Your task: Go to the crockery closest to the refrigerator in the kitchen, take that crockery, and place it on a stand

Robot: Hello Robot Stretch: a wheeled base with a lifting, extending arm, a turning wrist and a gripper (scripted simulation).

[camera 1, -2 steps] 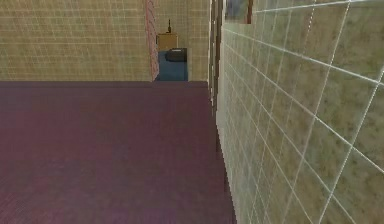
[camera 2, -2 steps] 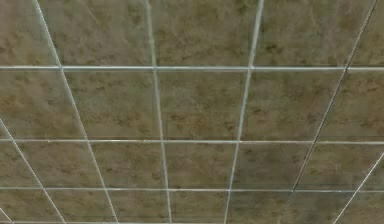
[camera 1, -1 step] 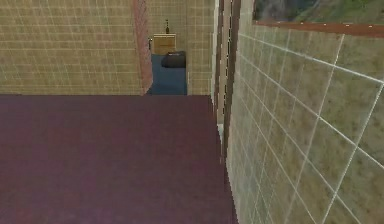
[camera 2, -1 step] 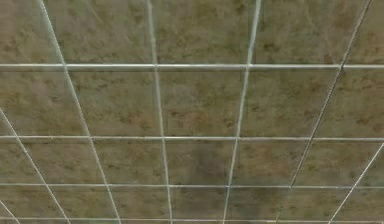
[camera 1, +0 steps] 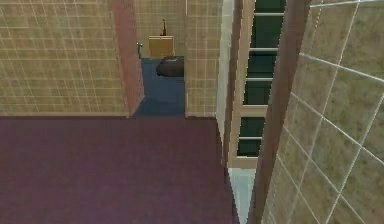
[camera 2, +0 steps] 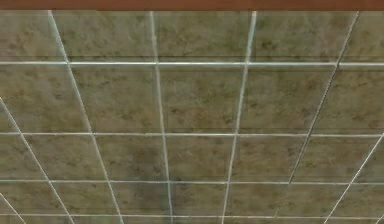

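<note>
Doorway [camera 1: 160, 25] ahead in forward view, set in tan tiled walls [camera 1: 60, 60], past purple floor [camera 1: 100, 170]. Beyond it blue floor [camera 1: 165, 100], dark rounded object [camera 1: 172, 67], yellowish cabinet [camera 1: 161, 45] behind. Glazed door [camera 1: 262, 75] with dark green panes at right, near tiled wall [camera 1: 340, 120] beside it. Arm side view: tiled wall face [camera 2: 190, 110] close up, reddish-brown strip [camera 2: 190, 5] along top. Place, long axis, heading of crockery: cannot tell. State of gripper, pose of arm: cannot tell.
</note>
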